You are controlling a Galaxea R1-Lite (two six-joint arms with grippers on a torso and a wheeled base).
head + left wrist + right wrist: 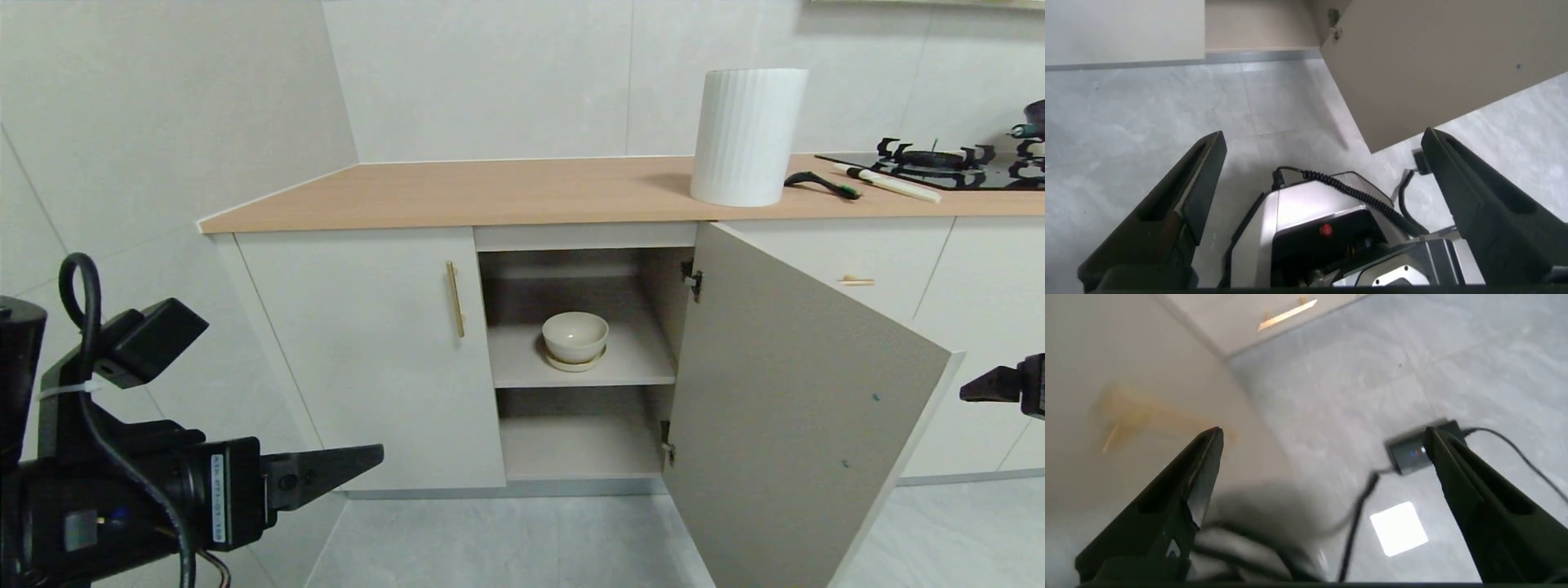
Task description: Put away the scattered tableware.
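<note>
A cream bowl [575, 333] sits on a small saucer [575, 362] on the middle shelf of the open cabinet [571, 359]. On the counter near the stove lie a black spoon [820, 184] and a long white utensil [894, 184]. My left gripper [359, 456] hangs low at the left, well in front of the closed cabinet door. In the left wrist view the left gripper [1323, 143] is open over the floor with nothing between its fingers. My right gripper [980, 388] is at the far right, beyond the open door; the right gripper [1324, 441] is open and holds nothing.
The cabinet door [800, 408] stands swung wide open toward me, between my two arms. A tall white ribbed container [747, 135] stands on the wooden counter [490, 192]. A gas stove [939, 163] is at the back right. Grey tiled floor [531, 539] lies below.
</note>
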